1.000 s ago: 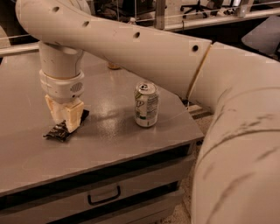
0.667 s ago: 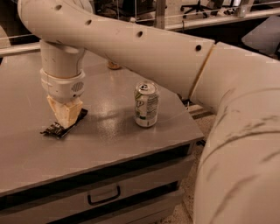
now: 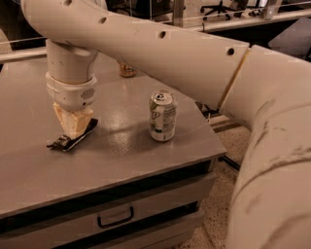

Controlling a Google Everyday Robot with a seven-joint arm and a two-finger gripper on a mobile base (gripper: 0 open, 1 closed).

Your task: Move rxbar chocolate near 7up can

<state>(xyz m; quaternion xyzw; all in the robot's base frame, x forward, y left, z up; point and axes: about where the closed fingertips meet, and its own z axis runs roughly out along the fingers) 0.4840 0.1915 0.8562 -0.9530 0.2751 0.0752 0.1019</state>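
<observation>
Grey table (image 3: 121,165) with a drawer (image 3: 115,219) below, speckled floor (image 3: 218,209), office chair (image 3: 216,7) far behind. 7up can (image 3: 162,115) stands upright mid-table; a gold-brown can (image 3: 127,70) sits behind the arm. Gripper (image 3: 73,127) points down at the table's left, fingers clenched on the rxbar chocolate (image 3: 73,137), which lies low on the surface, well apart from the 7up can. Versus 0.7 s ago: bar, gripper and cans are practically unmoved.
</observation>
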